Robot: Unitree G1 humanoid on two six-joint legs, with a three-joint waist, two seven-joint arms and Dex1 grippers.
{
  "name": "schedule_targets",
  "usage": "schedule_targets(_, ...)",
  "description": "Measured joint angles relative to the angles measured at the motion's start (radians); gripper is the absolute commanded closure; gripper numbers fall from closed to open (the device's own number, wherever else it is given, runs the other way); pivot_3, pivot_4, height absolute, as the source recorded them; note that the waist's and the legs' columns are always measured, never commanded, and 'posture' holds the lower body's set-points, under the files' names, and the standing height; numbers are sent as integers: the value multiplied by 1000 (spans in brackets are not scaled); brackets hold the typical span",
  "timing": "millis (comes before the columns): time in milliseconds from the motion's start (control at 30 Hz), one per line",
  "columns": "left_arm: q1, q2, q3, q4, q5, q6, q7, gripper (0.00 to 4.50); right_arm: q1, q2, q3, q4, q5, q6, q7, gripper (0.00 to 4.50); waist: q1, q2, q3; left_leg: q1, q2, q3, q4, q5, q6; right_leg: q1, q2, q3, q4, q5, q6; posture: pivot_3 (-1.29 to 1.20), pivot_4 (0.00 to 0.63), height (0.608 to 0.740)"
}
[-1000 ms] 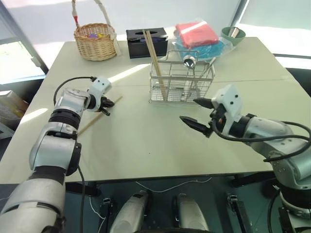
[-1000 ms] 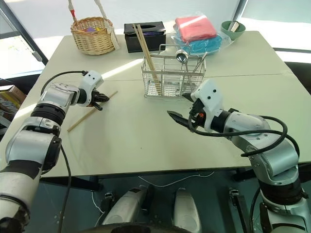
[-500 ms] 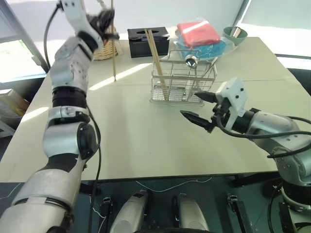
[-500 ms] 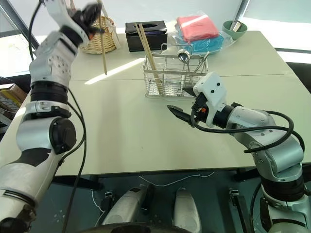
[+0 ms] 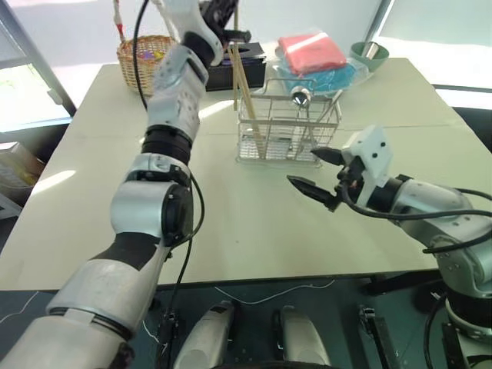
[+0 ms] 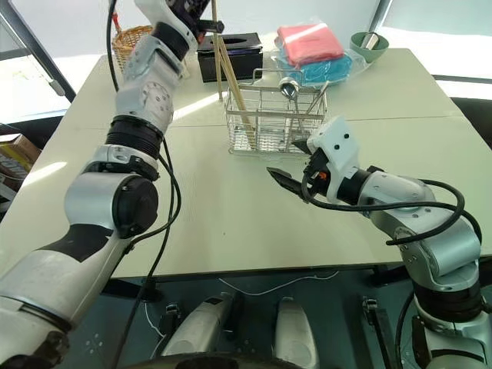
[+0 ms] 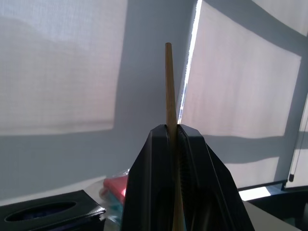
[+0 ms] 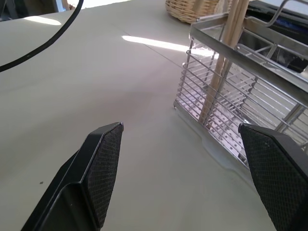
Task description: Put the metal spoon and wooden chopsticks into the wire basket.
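Note:
My left gripper (image 5: 225,17) is raised high behind the wire basket (image 5: 286,132) and is shut on one wooden chopstick (image 7: 168,82). That stick hangs upright, its lower end just beside the basket's left end (image 6: 216,73). Two more chopsticks lean inside the basket at its left end. The metal spoon (image 5: 300,96) stands in the basket with its round bowl above the rim. My right gripper (image 5: 301,167) hovers open just in front of the basket, with nothing between its fingers (image 8: 103,159).
At the far side of the table (image 5: 215,223) stand a wicker basket (image 5: 138,61), a black tissue box (image 5: 250,58), red and blue packets (image 5: 314,55) and a green bowl (image 5: 370,54). Bare tabletop lies in front of the basket.
My left arm has lifted the chopstick off the table, swung it up past the wicker basket and rightwards to the wire basket's left end. The right arm has not moved.

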State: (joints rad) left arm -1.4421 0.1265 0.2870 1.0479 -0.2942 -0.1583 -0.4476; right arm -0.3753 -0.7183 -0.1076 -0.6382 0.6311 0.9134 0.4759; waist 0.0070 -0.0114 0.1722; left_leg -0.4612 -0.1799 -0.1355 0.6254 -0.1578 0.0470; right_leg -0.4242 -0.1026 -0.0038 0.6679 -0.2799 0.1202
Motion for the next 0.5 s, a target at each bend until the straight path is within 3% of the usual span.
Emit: schedule_targets(500,-97,-16,-18,78,24,-92,-6,4457,13,0,-23,-31,19,17,-32,511,5,0,0,-1,0,0,4,-1,1,1,0,0,0,1,1,0,150,725)
